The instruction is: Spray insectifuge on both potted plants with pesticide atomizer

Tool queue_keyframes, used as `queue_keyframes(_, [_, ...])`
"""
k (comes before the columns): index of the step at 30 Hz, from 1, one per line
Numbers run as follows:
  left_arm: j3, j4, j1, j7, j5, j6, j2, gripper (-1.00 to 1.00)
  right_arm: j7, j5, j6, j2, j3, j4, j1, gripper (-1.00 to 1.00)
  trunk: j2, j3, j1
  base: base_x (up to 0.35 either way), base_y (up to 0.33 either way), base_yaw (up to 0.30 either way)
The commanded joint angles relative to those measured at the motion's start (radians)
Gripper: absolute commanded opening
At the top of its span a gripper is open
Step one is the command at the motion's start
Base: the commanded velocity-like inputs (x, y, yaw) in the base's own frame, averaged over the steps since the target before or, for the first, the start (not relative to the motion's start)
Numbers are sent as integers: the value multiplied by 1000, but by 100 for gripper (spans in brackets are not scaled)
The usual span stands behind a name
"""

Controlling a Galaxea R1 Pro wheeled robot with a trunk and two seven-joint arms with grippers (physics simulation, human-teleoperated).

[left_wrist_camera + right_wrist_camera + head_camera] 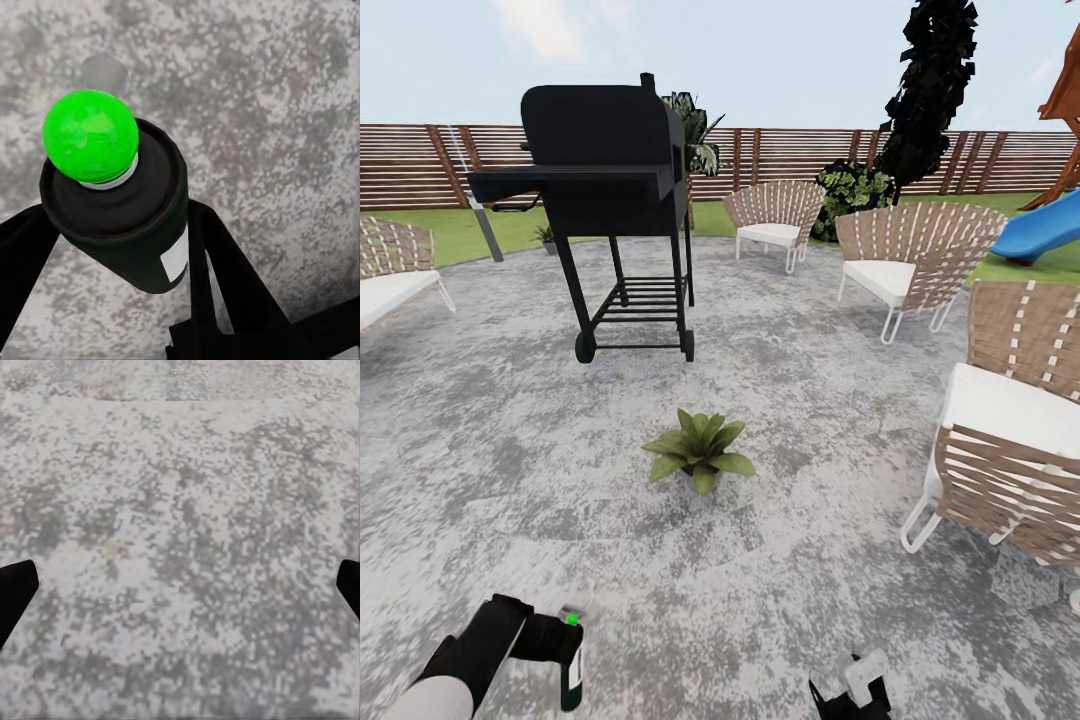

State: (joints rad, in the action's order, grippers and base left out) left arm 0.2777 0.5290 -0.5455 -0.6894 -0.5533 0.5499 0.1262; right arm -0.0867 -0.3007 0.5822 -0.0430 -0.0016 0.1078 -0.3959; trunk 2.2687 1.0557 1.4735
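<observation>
My left hand [565, 650] is clamped on the atomizer [571, 665], low at the near left of the patio [810, 400]. In the left wrist view the fingers [217, 277] pinch the dark bottle [127, 217] from both sides, green nozzle head [90, 135] up and the white stripe facing the camera. My right hand [855, 690] is spread with nothing in it, tips at the edges of its wrist view over bare paving.

One plant [698, 452] sits mid-patio ahead, well apart from the bottle. A second small plant [546, 236] looks to be at the lawn edge behind the grill [610, 180], too small to be sure.

Risks from here:
- Range: the nozzle is far from the leaves. Spraying now likely puts the mist on paving, not on the plant.
- Aim: I can't tell which way the nozzle outlet faces. If it points off-axis, coverage will be partial.
- Grip: the pinch is on a round body. A fast swing could let the bottle rotate or slip.
- Route to the far plant: grill legs and the chairs [905, 255] crowd the path. The base or an elbow could clip them.
- Coverage: the specks are barely visible, so it's easy to quit early.
</observation>
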Motion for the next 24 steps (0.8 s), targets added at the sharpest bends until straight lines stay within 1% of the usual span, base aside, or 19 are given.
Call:
queue_keyframes(1, [6,6,-1,-8,-8,20,-1,-100,-4,3,3,1,-1,-2,-1,100,0,1,0,176,31,0])
queue_keyframes(4, [6,12,-1,-8,-7,56,-1,-100,-4,21,2,2,-1,-3,-1,100,0,1,0,237,61,0])
queue_keyframes(5, [5,16,-2,-8,-7,69,-1,-100,-4,36,1,3,-1,-3,-1,100,0,1,0,282,84,0])
queue_keyframes(6, [4,26,-2,-7,-6,84,-3,-100,-4,65,1,3,-1,-3,-1,100,0,1,0,304,96,0])
queue_keyframes(9, [3,36,-8,-8,-9,99,-7,-100,-5,86,0,3,-1,-4,-1,100,0,1,0,312,101,0])
queue_keyframes(11, [2,38,-29,-9,-42,129,-11,-100,-5,91,-1,3,-1,-5,-1,100,0,1,0,318,109,0])
queue_keyframes(12, [2,39,-40,-9,-64,146,-14,-100,-5,92,-1,4,-1,-5,-1,100,0,1,0,318,119,0])
queue_keyframes(13, [2,39,-50,-11,-89,161,-16,-100,-5,93,-1,4,-1,-5,-1,100,0,1,0,318,124,0])
queue_keyframes(14, [3,39,-63,-13,-126,176,-21,-100,-5,93,-1,4,-1,-5,-1,100,0,1,0,317,129,0])
queue_keyframes(17, [3,39,-88,-14,-184,189,-37,-100,-5,93,-1,5,-1,-5,-1,100,0,1,0,317,132,-47])
queue_keyframes(20, [3,39,-105,-16,-212,214,-50,-100,-5,94,-1,5,-1,-5,-1,100,0,1,0,322,113,-193])
queue_keyframes(21, [3,39,-108,-17,-214,223,-52,-100,-5,94,-1,5,-1,-5,-1,100,0,1,0,328,72,-234])
queue_keyframes(22, [3,39,-119,-20,-219,255,-61,-100,-5,94,-1,5,-1,-7,-1,100,0,1,0,333,37,-253])
queue_keyframes(23, [2,39,-126,-22,-221,271,-66,-100,-5,94,-1,5,-1,-9,-1,100,0,1,0,334,24,-260])
queue_keyframes(24, [-6,39,-135,-27,-223,285,-74,-100,-5,94,-1,5,-1,-15,-1,100,0,1,0,336,12,-266])
